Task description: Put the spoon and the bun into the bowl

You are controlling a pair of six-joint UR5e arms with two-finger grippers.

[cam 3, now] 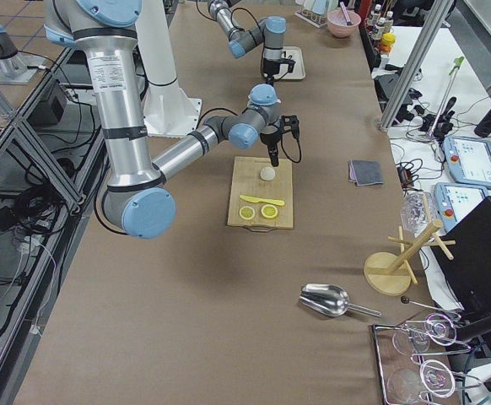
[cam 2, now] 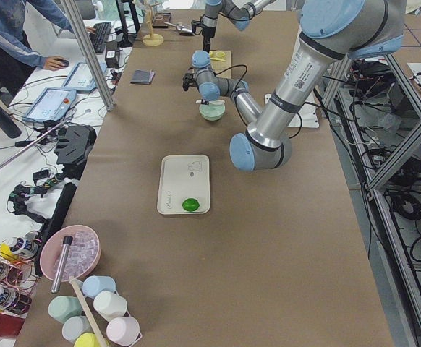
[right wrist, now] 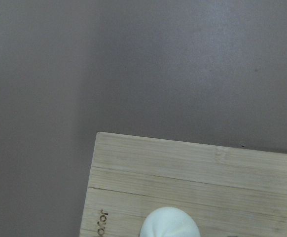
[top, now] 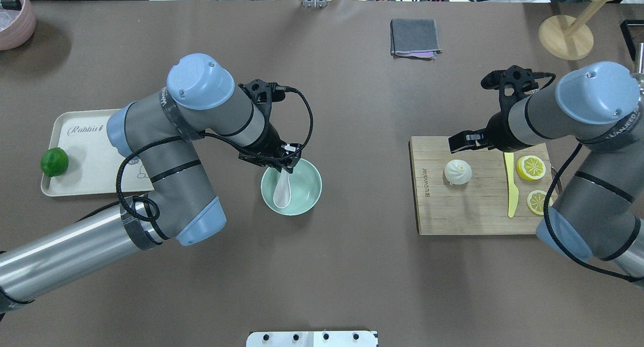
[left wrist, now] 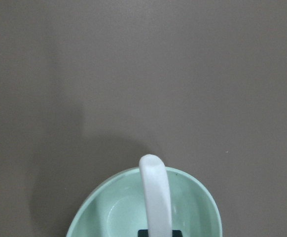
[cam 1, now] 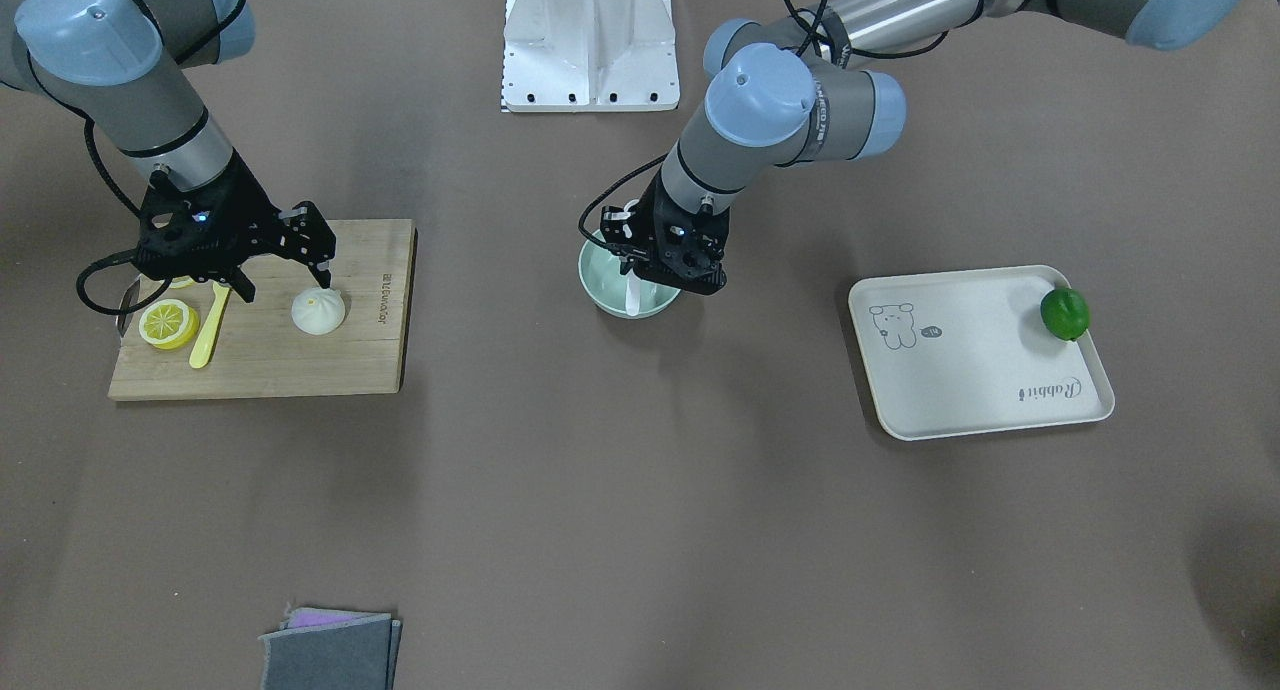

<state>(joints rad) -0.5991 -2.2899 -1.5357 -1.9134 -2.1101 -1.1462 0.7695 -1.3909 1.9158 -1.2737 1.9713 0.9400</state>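
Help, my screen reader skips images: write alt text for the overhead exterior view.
The left gripper holds a small white soup spoon by its handle, scoop down in a round mint-green bowl. The right gripper hovers open near a white steamed bun on a bamboo cutting board.

Brown table (top: 352, 261) w/ bowl (top: 310, 186), wood board (top: 453, 216), tray (top: 90, 171), folded cloth (top: 413, 36)

Light even, diffuse, from overhead; scene moderately bright. Soft-edged overlapping shadows lie on the table (cam 1: 640, 530). Wrist views dimmer, slightly grainy; broad blurred shadow left of the bowl (left wrist: 195, 205).
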